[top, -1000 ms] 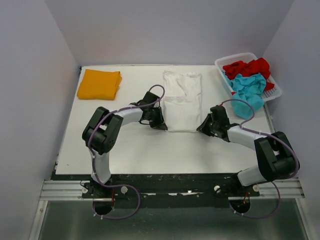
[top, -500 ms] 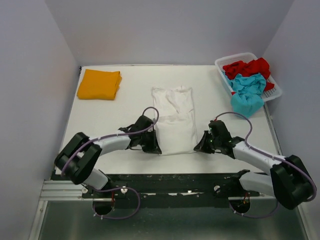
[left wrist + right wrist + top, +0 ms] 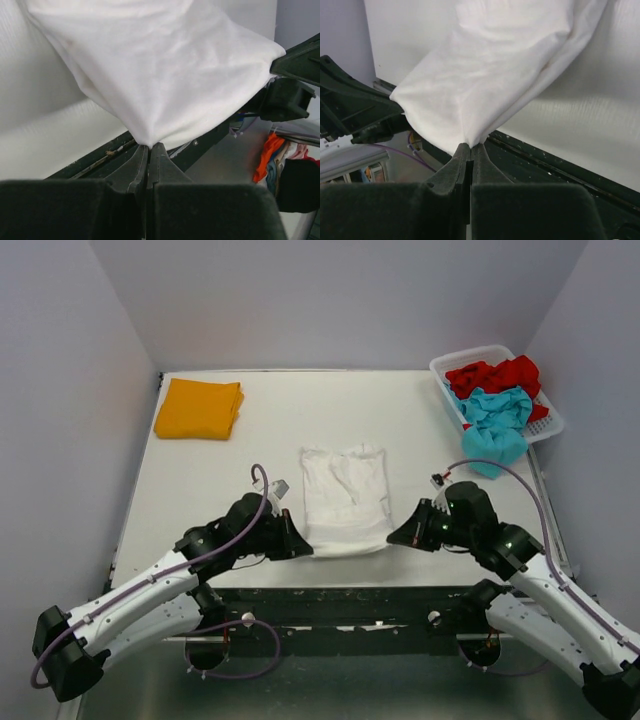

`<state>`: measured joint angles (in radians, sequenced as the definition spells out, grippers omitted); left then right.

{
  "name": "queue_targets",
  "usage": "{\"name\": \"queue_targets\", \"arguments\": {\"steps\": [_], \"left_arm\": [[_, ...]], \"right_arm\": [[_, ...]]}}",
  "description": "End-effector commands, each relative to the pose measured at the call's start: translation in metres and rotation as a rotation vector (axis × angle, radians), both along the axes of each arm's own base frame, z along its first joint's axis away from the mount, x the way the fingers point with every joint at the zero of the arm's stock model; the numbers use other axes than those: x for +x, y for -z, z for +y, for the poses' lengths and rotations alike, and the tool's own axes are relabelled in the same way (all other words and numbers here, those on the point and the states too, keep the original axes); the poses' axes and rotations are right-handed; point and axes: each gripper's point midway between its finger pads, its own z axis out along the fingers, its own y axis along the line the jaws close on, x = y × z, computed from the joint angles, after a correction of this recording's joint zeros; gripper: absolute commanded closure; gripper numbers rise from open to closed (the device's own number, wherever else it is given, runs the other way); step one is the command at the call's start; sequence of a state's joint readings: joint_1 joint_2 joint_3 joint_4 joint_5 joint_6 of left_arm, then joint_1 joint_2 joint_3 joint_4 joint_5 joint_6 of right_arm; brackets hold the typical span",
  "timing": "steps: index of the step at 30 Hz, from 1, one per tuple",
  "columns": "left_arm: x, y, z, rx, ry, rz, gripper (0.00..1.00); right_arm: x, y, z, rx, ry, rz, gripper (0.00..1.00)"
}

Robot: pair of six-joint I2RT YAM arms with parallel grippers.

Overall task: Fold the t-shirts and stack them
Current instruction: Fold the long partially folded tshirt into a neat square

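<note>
My left gripper (image 3: pixel 303 549) and right gripper (image 3: pixel 392 539) clamp tight on near corners of the white shirt (image 3: pixel 345 495) — its length runs away from both.

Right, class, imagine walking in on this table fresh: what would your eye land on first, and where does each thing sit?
First, the white t-shirt at the near edge of the table, its two near corners pinched by the left gripper and the right gripper. Next, the folded orange-yellow t-shirt at the far left corner, and the white basket at far right, heaped with a red t-shirt and a teal t-shirt spilling over its rim.
</note>
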<state>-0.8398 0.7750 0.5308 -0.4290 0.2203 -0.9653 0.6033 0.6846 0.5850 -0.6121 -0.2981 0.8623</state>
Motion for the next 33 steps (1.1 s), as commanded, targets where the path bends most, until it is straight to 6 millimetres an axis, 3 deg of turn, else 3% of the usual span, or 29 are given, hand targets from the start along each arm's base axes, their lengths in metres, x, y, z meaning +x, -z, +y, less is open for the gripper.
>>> {"name": "queue_targets", "arguments": {"steps": [1, 8, 13, 20, 33], "left_arm": [[0.026, -0.031, 0.002, 0.023, -0.062, -0.112, 1.00], [0.093, -0.059, 0.012, 0.057, -0.182, -0.157, 1.00], [0.132, -0.069, 0.007, 0.060, -0.171, -0.155, 1.00], [0.183, -0.075, 0.016, 0.099, -0.228, -0.134, 1.00], [0.252, -0.047, 0.026, 0.150, -0.267, -0.062, 1.00]], "right_arm": [[0.031, -0.029, -0.003, -0.042, 0.088, -0.100, 0.99], [0.109, -0.076, -0.010, -0.109, 0.320, -0.310, 0.99], [0.149, -0.085, -0.004, -0.174, 0.370, -0.358, 0.99], [0.203, -0.087, -0.009, -0.146, 0.422, -0.373, 0.99], [0.275, -0.059, -0.009, -0.107, 0.402, -0.341, 0.99]]}}
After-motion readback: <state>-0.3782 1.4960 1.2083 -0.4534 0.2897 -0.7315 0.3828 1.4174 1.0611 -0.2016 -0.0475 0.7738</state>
